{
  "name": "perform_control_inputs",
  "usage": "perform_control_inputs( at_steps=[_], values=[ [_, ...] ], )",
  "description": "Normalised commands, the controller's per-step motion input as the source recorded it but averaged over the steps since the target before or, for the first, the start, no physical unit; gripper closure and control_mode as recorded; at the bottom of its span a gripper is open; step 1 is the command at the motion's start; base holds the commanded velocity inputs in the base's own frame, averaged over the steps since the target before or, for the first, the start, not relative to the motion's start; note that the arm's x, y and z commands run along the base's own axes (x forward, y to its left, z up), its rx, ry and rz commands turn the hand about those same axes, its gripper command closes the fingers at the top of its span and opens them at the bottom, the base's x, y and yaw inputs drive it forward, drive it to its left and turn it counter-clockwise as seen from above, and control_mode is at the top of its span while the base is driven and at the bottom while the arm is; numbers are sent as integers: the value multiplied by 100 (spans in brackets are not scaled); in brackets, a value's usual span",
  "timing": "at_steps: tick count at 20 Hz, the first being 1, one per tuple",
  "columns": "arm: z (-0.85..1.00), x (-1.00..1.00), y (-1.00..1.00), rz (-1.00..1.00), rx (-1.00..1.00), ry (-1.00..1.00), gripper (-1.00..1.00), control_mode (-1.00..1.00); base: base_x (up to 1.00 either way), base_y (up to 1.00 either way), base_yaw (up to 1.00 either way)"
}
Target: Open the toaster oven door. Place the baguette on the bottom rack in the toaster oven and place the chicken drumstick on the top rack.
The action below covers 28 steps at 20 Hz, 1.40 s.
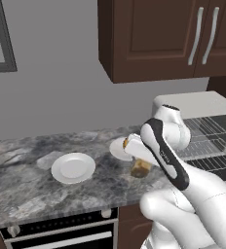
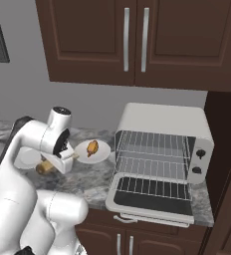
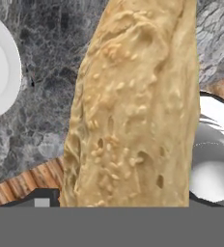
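The baguette [image 3: 133, 106] fills the middle of the hand view, very close to the camera, its pale brown crust full of small holes. In the left base view its tan end [image 1: 140, 168] shows just under the robot's hand, at or just above the grey marble worktop [image 1: 32, 180]. The fingers themselves are hidden behind the bread and the wrist, so I cannot tell from the views if they are touching it; they stand wide, about as wide as the bread.

Just behind the hand, a white plate [image 2: 101, 151] carries the chicken drumstick [image 2: 92, 148], a small orange-brown piece. A second white plate [image 1: 73, 168] lies further to the left on the worktop, well apart from the first.

At the right end of the worktop stands the toaster oven [image 2: 162, 119]. The toaster oven door [image 2: 152, 201] is folded down flat over the front edge. Inside, the top rack [image 2: 155, 142] and the bottom rack [image 2: 155, 167] are both bare.

Dark brown cabinets [image 2: 137, 40] hang above.
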Motion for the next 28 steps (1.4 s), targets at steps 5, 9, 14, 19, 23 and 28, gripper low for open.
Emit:
perform_control_inputs(
  at_steps=[5, 9, 14, 19, 23, 28],
  values=[
    [16, -27, -68, -5, 0, 2, 100, -100, 0, 0, 0],
    [11, -21, -67, -8, 0, 2, 100, -100, 0, 0, 0],
    [5, -9, -66, -13, 0, 1, 100, -100, 0, 0, 0],
    [1, 0, -66, -11, -2, 1, 100, -100, 0, 0, 0],
    [1, 8, -59, -19, -7, 0, 100, -100, 0, 0, 0],
    [0, 18, -57, -25, -7, 0, 100, -100, 0, 0, 0]
  ],
)
